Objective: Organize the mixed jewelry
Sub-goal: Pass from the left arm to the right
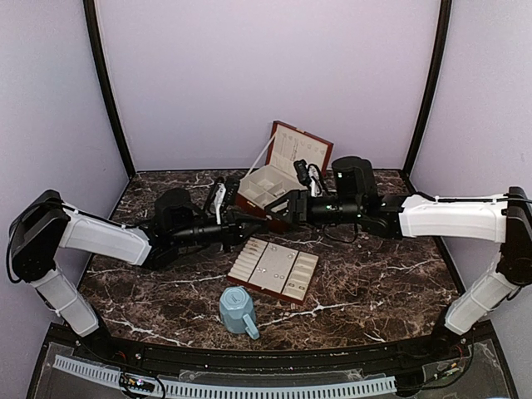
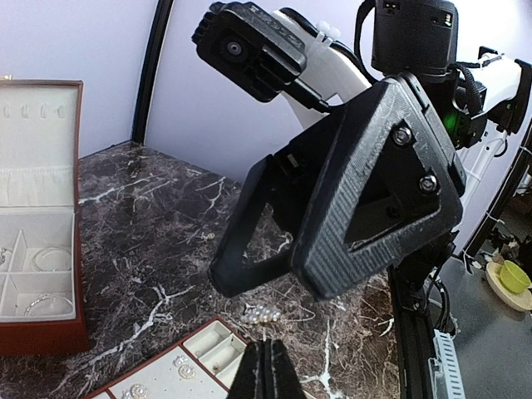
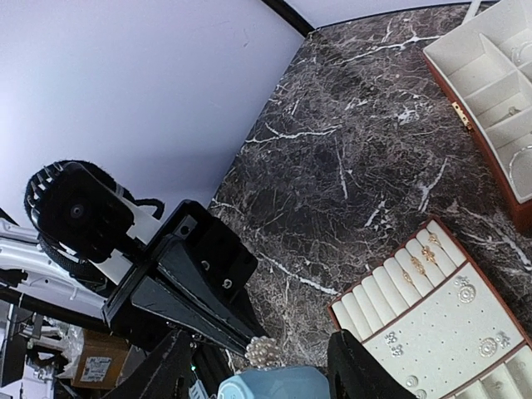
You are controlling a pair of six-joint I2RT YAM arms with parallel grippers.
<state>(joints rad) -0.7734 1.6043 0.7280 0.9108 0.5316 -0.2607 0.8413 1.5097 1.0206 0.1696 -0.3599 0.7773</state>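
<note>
Marble, dark brown veined with white, tops the table (image 1: pixel 374 283). The left claw (image 2: pixel 264 370) is pinched tight on a small pearl cluster (image 2: pixel 263 314), held in the air above the middle of the table, about over the rear edge of the tray (image 1: pixel 262 289). The right claw (image 3: pixel 263 342) meets it tip to tip, its fingers (image 3: pixel 359 370) spread wide and gripping nothing. From the right wrist the cluster shows in the gap between them.

The rest of the jewelry lies in two places. The tray sits flat in the middle of the table, a little toward the front edge. Gold earrings (image 3: pixel 420 268) sit in its roll slots and silvery studs (image 3: pixel 465 291) on its flat cream field. The box (image 1: pixel 291 150) stands open toward the rear edge, about midway along it, lid upright. Thin hoops (image 2: pixel 48 259) lie in its cream compartments on the side nearer the right arm. Which other compartments are filled I cannot tell.

A light-blue mug (image 1: pixel 237 310) sits near the front edge, just in front of the tray.
</note>
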